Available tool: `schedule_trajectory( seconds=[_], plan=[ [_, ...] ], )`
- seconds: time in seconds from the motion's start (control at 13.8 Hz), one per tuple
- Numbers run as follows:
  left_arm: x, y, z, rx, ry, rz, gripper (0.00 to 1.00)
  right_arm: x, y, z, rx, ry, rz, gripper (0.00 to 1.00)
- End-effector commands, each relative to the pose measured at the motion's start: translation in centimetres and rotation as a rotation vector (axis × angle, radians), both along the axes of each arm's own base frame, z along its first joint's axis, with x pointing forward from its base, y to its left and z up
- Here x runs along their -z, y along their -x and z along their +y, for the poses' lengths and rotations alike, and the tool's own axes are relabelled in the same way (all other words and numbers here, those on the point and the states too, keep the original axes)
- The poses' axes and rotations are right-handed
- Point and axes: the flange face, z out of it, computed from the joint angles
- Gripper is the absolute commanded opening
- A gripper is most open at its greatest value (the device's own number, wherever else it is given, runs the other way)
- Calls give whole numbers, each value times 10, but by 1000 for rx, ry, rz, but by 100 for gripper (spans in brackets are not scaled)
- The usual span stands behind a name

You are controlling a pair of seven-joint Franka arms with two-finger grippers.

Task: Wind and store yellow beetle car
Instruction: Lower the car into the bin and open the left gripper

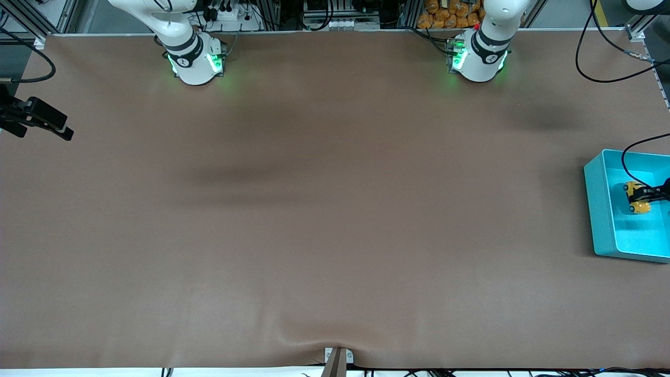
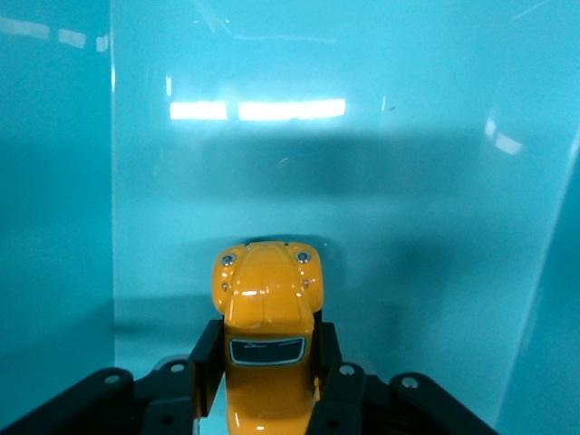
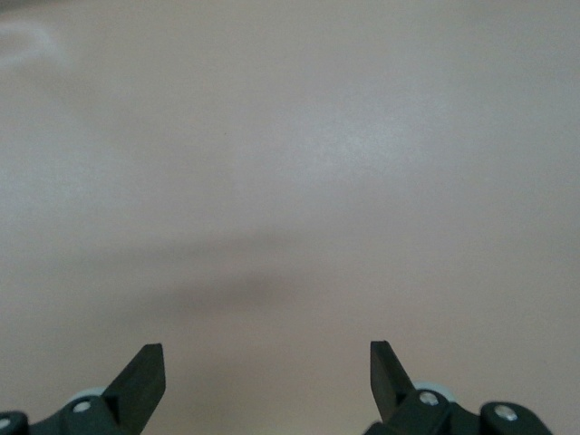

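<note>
Your left gripper (image 2: 267, 381) is clamping the yellow beetle car (image 2: 265, 304) by its flanks, one black finger (image 2: 207, 362) pressed against each side of the rounded body, and it is reaching down inside the teal bin (image 1: 594, 199) at the left arm's end of the table. In the left wrist view the car's hood is poking out ahead of the fingertips, with the bin's glossy floor and walls filling everything around it. In the front view the car (image 1: 636, 198) is sitting at about the middle of the bin, and from the table's centre the bin is lying at roughly three o'clock, against the picture's edge. Whether the wheels are touching the bin floor or hanging just over it, you cannot tell. Your right gripper (image 1: 49, 123) is waiting with its fingers spread wide and holding nothing, over the brown table cover (image 1: 324, 209) at about nine o'clock from the centre, at the right arm's end. The right wrist view is showing only bare brown surface between its two fingertips (image 3: 145, 372).
</note>
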Motion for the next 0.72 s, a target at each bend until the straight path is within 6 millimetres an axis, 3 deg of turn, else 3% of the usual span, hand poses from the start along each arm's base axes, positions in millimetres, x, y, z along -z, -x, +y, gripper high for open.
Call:
schedule_trajectory(
  seconds=[0.0, 0.07, 0.14, 0.22, 0.36, 0.51, 0.65],
  plan=[
    [6, -3, 8, 10, -9, -11, 16, -2, -1, -3, 0, 5, -1, 100],
    [4, -3, 8, 1, -8, -15, 47, -2, -1, -3, -3, 5, -1, 100],
    [-2, -5, 7, -2, -15, -26, 91, -2, -1, -3, -3, 5, -1, 100],
    [-6, -9, 3, 6, -15, -33, 100, -2, -1, -3, -1, 5, -2, 100],
    [-29, -16, -6, 40, -27, -53, 100, -2, -1, -2, -4, 5, -1, 100],
    [-73, -29, -24, 71, -58, -96, 100, -2, -1, -3, -3, 5, -1, 100],
    [-127, -38, -55, 98, -58, -97, 100, -3, -1, -3, -3, 5, -2, 100]
  ],
)
